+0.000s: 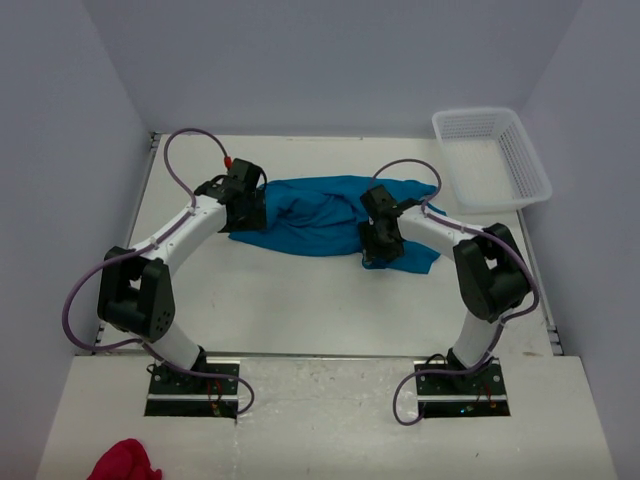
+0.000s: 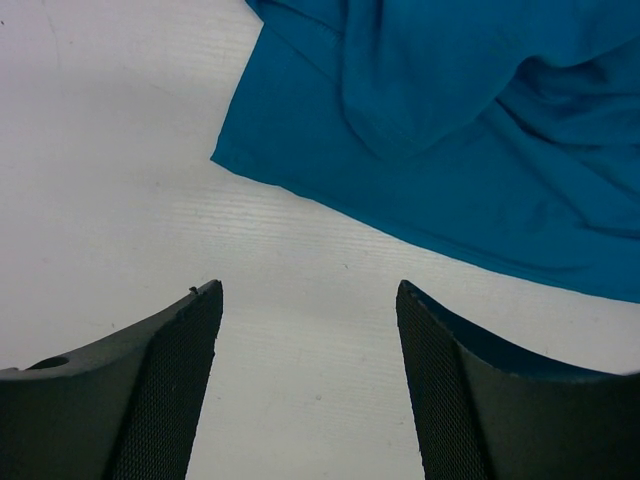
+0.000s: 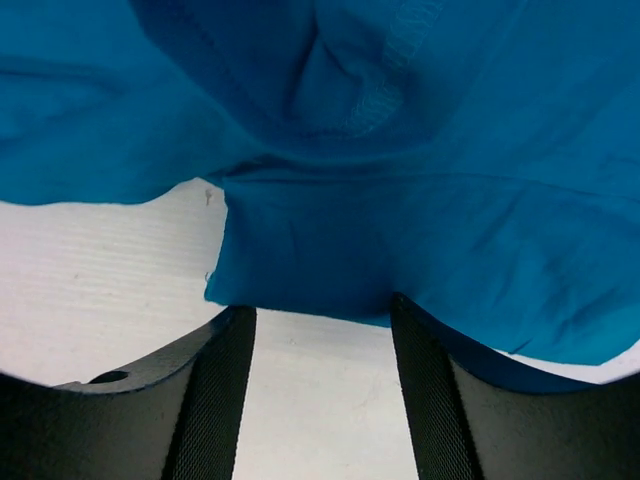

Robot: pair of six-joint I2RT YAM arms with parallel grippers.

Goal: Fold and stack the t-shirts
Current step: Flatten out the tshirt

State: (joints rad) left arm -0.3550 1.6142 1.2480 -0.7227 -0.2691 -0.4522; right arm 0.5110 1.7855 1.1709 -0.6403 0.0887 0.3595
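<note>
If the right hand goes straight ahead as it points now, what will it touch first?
Probably the crumpled teal-blue fabric t-shirt, whose edge lies just beyond the open right hand; depth is unclear.

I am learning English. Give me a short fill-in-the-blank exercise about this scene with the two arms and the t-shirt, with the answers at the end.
1. The white basket stands at the far ____ corner of the table.
2. The left gripper and the right gripper are both ____, and neither holds the t-shirt.
3. A red cloth lies near the base of the ____ arm.

Missing words: right; open; left.
</note>
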